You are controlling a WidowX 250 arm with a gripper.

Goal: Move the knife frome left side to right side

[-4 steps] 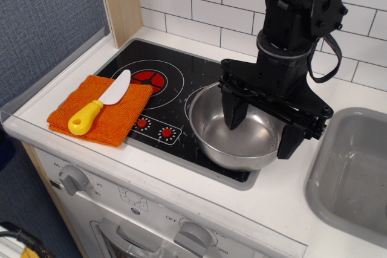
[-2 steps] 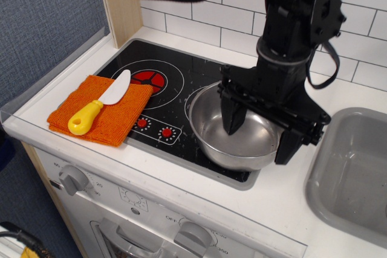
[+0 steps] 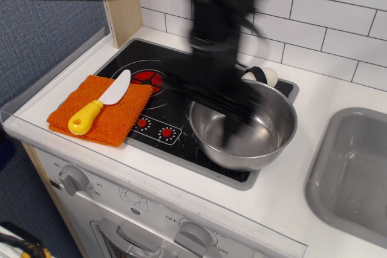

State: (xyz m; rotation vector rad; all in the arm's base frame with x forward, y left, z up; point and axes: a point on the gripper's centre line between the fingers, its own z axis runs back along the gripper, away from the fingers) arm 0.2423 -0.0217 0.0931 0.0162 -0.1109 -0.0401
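Observation:
The knife (image 3: 95, 106), with a yellow handle and a white blade, lies on an orange cloth (image 3: 124, 119) at the left of the stovetop, blade pointing away to the back right. My gripper (image 3: 202, 113) is a dark motion blur over the middle of the stove, to the right of the knife and apart from it. Its jaws look spread wide and empty. One finger (image 3: 229, 132) hangs over the steel bowl (image 3: 284, 122).
The black stovetop (image 3: 175, 64) has a red burner behind the cloth. A small white and black object (image 3: 261, 75) lies behind the bowl. A grey sink (image 3: 357, 167) is at the right. A wooden post and a tiled wall stand at the back.
The arm has swung fast to the left, from over the bowl's right side to the stove's middle, uncovering the bowl and the object behind it. The knife has not moved.

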